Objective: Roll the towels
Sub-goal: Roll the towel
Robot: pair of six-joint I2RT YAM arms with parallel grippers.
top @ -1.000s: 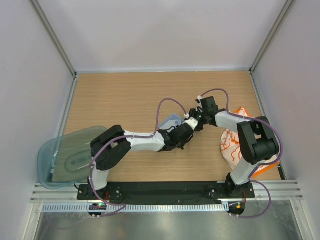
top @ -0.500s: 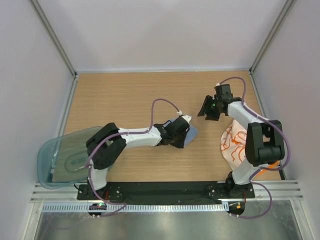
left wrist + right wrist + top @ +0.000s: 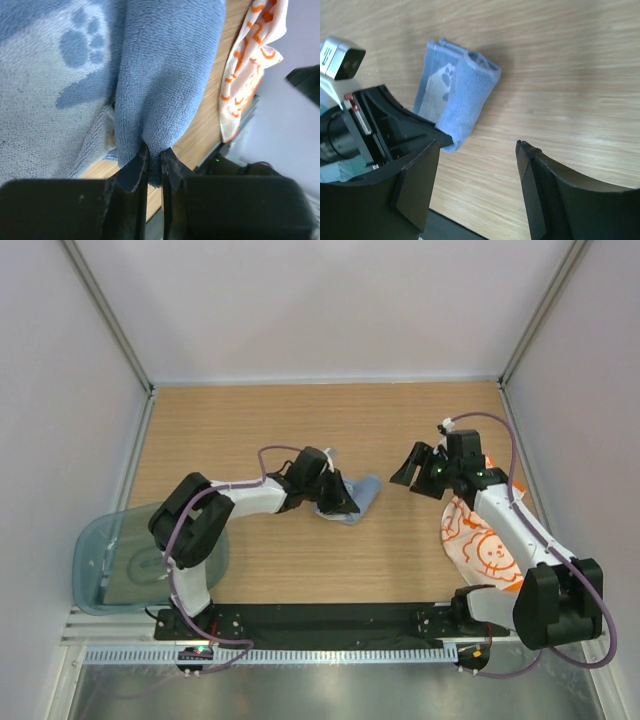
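The pale blue towel (image 3: 358, 499) lies loosely rolled on the wooden table, near the centre. It also shows in the left wrist view (image 3: 165, 75), with a paw print on it, and in the right wrist view (image 3: 465, 97). My left gripper (image 3: 336, 502) is shut on the end of the roll (image 3: 153, 161). My right gripper (image 3: 412, 468) is open and empty, hovering to the right of the blue towel, apart from it (image 3: 479, 146). The orange and white patterned towel lies in a heap at the right edge, under my right arm.
A translucent blue-green tray (image 3: 95, 552) sits at the table's front left corner. White walls enclose the table on three sides. The orange and white heap shows at the upper right of the left wrist view (image 3: 247, 70).
My left gripper has risen a little with the blue towel. My right gripper has left the towel and moved off to the right, open.
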